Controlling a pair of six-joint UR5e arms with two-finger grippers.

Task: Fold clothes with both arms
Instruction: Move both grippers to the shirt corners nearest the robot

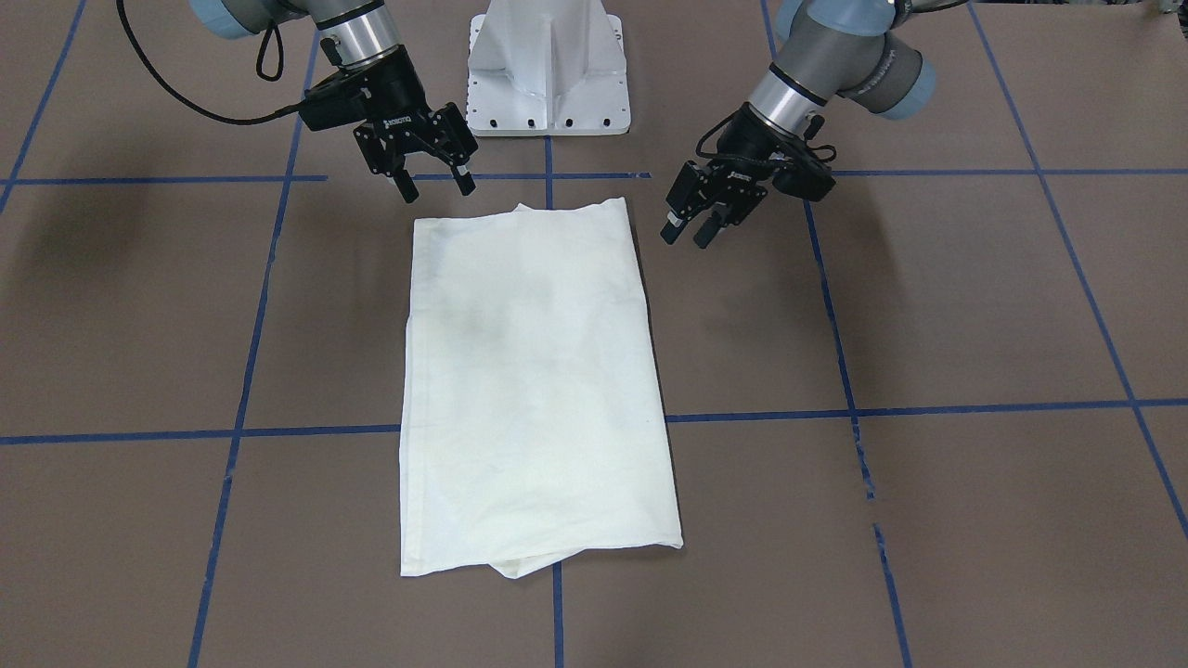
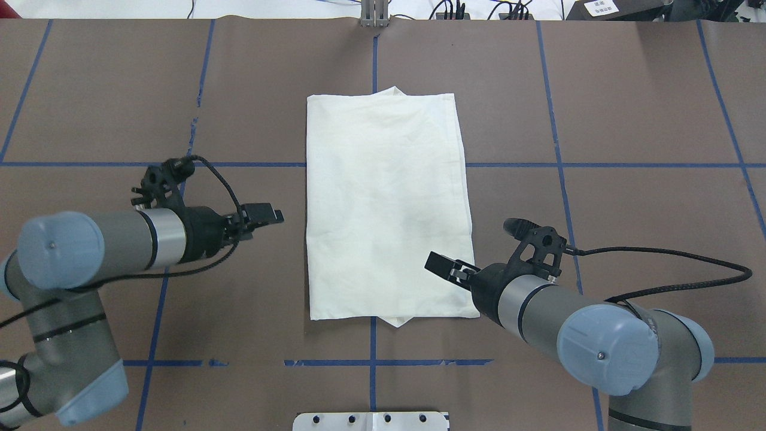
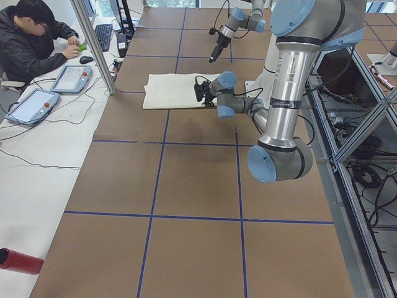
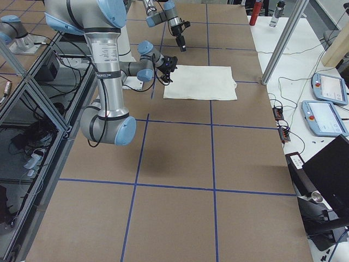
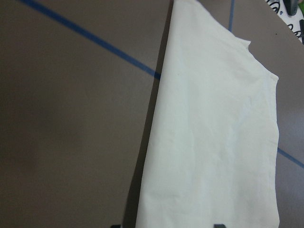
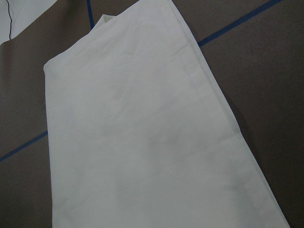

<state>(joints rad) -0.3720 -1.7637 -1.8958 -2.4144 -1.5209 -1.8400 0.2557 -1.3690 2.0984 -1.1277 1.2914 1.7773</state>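
The cream shirt [image 1: 538,390] lies flat on the brown table, folded into a long rectangle with its plain side up; the print is hidden. It also shows in the overhead view [image 2: 386,203] and in both wrist views [image 5: 213,142] [image 6: 142,142]. My left gripper [image 1: 689,234] hovers open and empty just off the shirt's near corner on my left, seen also in the overhead view [image 2: 272,215]. My right gripper [image 1: 436,186] hovers open and empty at the near corner on my right, over the shirt's edge in the overhead view [image 2: 440,266].
The white base mount [image 1: 548,74] stands just behind the shirt's near edge. Blue tape lines [image 1: 928,408] grid the table. An operator [image 3: 34,43] sits with tablets beyond the far edge. A metal pole [image 3: 93,43] stands at that far edge.
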